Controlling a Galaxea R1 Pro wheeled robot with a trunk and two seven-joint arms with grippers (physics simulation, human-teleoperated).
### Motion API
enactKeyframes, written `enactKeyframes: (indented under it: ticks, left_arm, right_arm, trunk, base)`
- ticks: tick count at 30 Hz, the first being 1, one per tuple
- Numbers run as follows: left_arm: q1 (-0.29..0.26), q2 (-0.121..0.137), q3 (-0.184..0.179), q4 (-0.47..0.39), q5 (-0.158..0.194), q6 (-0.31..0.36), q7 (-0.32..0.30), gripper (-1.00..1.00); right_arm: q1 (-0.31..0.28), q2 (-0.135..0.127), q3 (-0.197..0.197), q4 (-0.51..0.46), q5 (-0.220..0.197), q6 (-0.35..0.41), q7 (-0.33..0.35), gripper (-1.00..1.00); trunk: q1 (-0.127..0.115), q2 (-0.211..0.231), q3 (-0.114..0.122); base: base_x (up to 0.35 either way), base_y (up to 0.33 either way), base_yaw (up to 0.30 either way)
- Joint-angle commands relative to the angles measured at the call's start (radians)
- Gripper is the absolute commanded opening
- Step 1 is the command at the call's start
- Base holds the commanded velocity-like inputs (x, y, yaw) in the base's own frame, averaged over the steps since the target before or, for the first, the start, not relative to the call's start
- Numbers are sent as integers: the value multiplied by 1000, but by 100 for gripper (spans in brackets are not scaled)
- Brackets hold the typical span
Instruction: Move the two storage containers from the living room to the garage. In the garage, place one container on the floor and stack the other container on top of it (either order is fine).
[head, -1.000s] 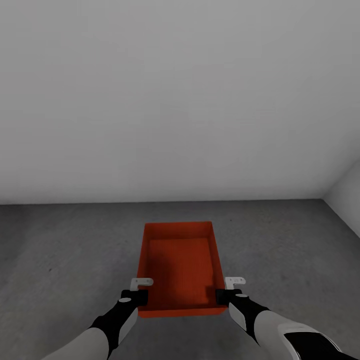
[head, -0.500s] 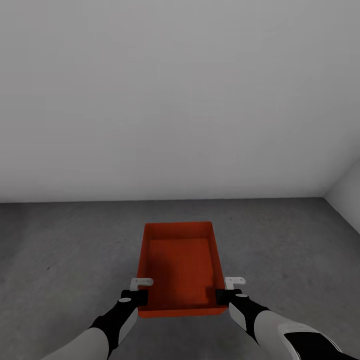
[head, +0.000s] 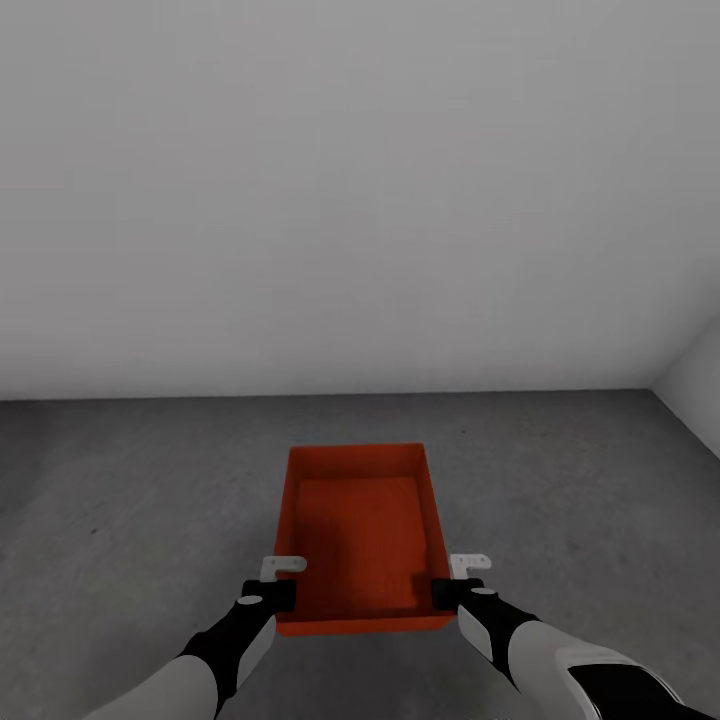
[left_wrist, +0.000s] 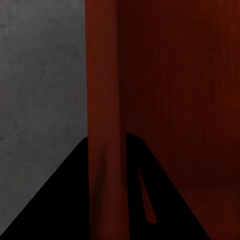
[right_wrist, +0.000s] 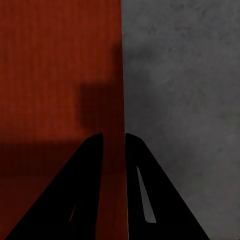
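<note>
One orange-red storage container (head: 360, 530), open-topped and empty, hangs in front of me over the grey concrete floor (head: 120, 500) of the garage. My left gripper (head: 283, 595) is shut on the container's left side wall near its near corner. My right gripper (head: 443, 592) is shut on the right side wall at the matching spot. In the left wrist view the container wall (left_wrist: 105, 100) runs between the dark fingers of the left gripper (left_wrist: 106, 145). The right wrist view has the thin wall of the container (right_wrist: 60, 75) pinched by the right gripper (right_wrist: 114, 137).
A plain white wall (head: 360, 200) stands ahead, meeting the floor a short way past the container. A second white wall (head: 695, 380) forms a corner at the far right. Bare floor (right_wrist: 185, 100) lies on both sides of the container.
The whole view has shifted a little: the line where wall meets floor sits slightly higher in the picture. The container and both grippers keep the same place in the view.
</note>
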Motion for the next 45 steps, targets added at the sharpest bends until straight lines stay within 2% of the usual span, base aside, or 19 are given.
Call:
enactKeyframes:
  ticks: [1, 9, 45]
  left_arm:
    - [-1, 1, 7, -5, -13, -33, 27, -100]
    - [-1, 1, 7, -5, -13, -33, 27, -100]
    - [-1, 1, 6, -5, -13, -33, 27, -100]
  right_arm:
    - [0, -4, -29, 3, -7, -1, -49, -100]
    - [0, -4, -28, 3, -7, -2, -49, -100]
    - [0, -3, -28, 3, -7, -4, -49, -100]
  trunk:
    - [4, -8, -5]
    - [34, -64, -38]
    - [172, -316, -151]
  base:
    - [0, 0, 0]
    - [0, 0, 0]
    - [0, 0, 0]
